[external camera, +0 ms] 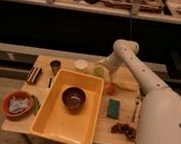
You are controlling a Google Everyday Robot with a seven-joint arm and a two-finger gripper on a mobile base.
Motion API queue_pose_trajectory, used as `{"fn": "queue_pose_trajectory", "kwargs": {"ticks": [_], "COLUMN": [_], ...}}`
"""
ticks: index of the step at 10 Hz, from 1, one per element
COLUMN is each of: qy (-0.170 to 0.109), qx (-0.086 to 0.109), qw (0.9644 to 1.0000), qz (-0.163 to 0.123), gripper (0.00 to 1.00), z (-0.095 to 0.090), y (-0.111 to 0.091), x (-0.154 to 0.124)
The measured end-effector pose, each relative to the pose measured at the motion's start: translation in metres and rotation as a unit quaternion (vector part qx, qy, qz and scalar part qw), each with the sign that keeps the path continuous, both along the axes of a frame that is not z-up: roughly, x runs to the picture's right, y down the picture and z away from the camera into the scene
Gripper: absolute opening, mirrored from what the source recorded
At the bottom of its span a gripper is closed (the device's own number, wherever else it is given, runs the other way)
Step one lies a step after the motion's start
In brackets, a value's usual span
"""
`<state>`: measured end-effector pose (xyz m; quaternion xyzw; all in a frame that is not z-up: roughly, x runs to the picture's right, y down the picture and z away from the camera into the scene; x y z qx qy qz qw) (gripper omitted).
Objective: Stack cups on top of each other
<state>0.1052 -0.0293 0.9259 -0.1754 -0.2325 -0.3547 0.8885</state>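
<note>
Gripper (pixel 105 66) is at back of table (pixel 125 99), just over green cup (pixel 98 72); it's open, not gripping it. White cup (pixel 81 65) stands beside, dark cup (pixel 55 66) further along, both behind tray (pixel 52 116), unstacked.

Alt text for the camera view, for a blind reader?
A white robot arm reaches over a wooden table, its gripper right at a light green cup near the far edge. A cream-white cup and a dark cup stand beside it, unstacked, behind a yellow tray holding a brown bowl.
</note>
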Motion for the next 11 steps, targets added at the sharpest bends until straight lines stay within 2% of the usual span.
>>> {"fn": "queue_pose_trajectory", "kwargs": {"ticks": [4,8,9,11], "qy": [0.01,0.022,0.024,0.028], "qx": [-0.014,-0.032,-0.035,-0.04], "qw": [0.9995,0.9989,0.9987,0.9983], "qz": [0.027,0.026,0.027,0.03], "gripper": [0.8,0.8,0.78,0.58], "z": [0.03,0.053,0.055,0.058], "y": [0.007,0.018,0.019,0.021], "x": [-0.002,-0.007,-0.007,-0.006]}}
